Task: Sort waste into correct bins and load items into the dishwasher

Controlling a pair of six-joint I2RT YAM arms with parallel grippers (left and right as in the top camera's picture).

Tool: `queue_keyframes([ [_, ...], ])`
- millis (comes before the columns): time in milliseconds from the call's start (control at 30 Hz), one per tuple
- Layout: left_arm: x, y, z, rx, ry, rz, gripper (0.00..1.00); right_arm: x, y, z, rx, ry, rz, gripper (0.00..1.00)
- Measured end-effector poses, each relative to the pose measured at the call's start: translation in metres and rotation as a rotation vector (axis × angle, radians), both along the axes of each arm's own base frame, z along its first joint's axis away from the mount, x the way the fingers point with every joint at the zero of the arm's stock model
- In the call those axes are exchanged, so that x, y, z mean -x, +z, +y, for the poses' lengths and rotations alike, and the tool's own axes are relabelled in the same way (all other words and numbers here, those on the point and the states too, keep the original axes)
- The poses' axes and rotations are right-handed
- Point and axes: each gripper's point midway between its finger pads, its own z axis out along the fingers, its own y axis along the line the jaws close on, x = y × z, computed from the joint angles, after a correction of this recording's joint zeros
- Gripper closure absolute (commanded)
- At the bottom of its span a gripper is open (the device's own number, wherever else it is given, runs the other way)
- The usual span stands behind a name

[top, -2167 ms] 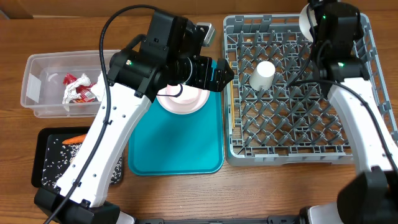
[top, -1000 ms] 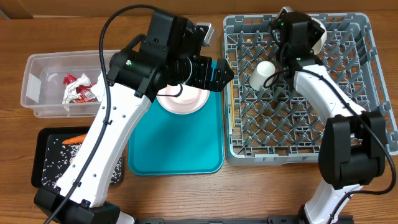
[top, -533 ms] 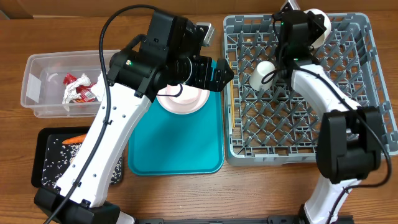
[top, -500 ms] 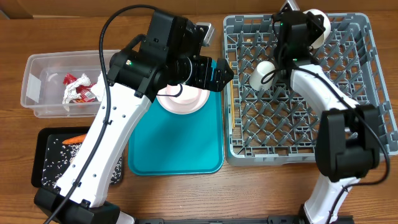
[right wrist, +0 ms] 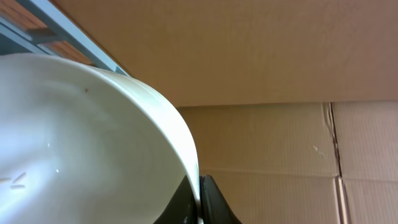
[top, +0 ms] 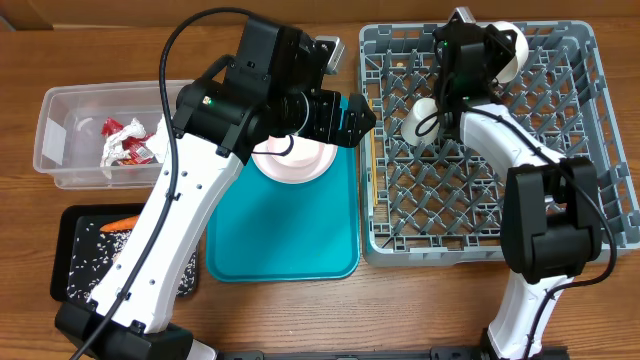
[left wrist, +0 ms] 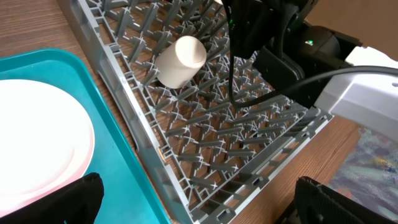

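One white cup (top: 420,118) lies tilted among the pegs of one grey latticed dish rack (top: 480,215); one glossy white bowl (top: 507,45) hangs at its far edge, rim pinched in the right tool (right wrist: 200,205); one round plate (top: 295,162) sits on the smooth teal tray (top: 285,235) (left tool (left wrist: 205,200) spread wide, empty); wood-grain tabletop (top: 420,310), cardboard (right wrist: 280,62) behind.

Wooden table (top: 400,310), clear tub (top: 50,140), black tray (top: 80,225) (front left), teal tray (top: 280,235), grey rack (top: 470,212).

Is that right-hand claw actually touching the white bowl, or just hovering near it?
Touching. The right wrist view shows the white bowl with its rim pinched in the shut jaws of the right gripper.
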Motion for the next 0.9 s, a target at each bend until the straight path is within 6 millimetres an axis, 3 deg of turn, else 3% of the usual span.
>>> queue_keyframes([
  [233, 0.0, 0.0, 0.0, 0.0, 0.0, -0.001, 0.0, 0.004, 0.001, 0.009, 0.017, -0.013, 0.005, 0.96],
  [467, 0.0, 0.0, 0.0, 0.0, 0.0, 0.0, 0.0, 0.006, -0.005, 0.031, 0.035, 0.015, 0.046, 0.82],
  [533, 0.0, 0.0, 0.0, 0.0, 0.0, 0.0, 0.0, 0.008, -0.007, 0.037, 0.039, 0.023, 0.061, 0.74],
  [667, 0.0, 0.0, 0.0, 0.0, 0.0, -0.001, 0.0, 0.01, -0.009, 0.045, 0.042, 0.027, 0.069, 0.38],
  [900, 0.0, 0.0, 0.0, 0.0, 0.0, 0.0, 0.0, 0.011, -0.008, 0.055, 0.008, 0.025, 0.025, 0.16],
])
